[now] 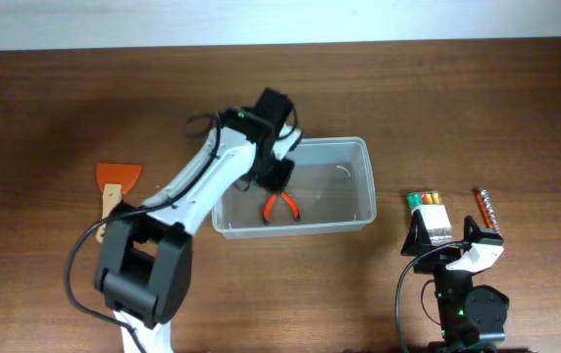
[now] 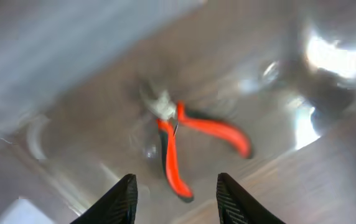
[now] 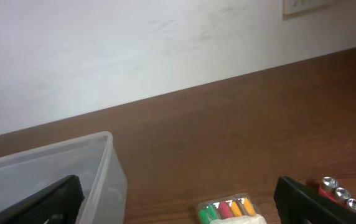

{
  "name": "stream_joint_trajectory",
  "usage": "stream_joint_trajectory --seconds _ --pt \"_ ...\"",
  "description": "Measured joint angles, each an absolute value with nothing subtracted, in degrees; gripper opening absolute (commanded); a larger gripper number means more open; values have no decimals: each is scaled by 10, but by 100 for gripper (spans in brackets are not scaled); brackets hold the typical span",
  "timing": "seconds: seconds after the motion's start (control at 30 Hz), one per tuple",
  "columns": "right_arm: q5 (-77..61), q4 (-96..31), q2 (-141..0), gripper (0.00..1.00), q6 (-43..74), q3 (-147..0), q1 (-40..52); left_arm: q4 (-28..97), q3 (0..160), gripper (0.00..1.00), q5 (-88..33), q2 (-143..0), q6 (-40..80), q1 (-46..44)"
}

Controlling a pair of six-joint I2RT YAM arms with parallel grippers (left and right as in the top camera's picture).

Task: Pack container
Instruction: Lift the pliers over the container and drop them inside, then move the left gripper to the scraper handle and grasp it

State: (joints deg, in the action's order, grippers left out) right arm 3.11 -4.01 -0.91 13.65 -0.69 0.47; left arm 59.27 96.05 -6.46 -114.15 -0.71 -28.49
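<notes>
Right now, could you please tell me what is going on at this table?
The left hand hovers open over the container, just above orange-handled pliers lying on its floor, not gripping them. The right hand sits open near a pack of coloured sticks. An orange scraper lies outside the container.

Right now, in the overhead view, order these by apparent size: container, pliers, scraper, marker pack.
1. Container, clearly largest.
2. Scraper and marker pack: they look too alike to rank.
3. Pliers, smallest.
</notes>
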Motion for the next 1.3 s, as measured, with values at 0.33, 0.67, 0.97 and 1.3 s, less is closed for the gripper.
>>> stream_joint_trajectory --seconds 0.33,0.67,0.97,1.3 --pt "31 -40 -9 99 137 -7 5 682 1115 49 30 -1019 16 -276" --pt "31 -40 -9 99 137 -7 5 790 1116 66 90 -992 31 -148" --pt "31 -40 -9 99 137 -7 5 785 1075 66 98 -992 30 6" --pt "31 -40 -9 99 136 -7 5 684 903 68 99 -992 -31 90"
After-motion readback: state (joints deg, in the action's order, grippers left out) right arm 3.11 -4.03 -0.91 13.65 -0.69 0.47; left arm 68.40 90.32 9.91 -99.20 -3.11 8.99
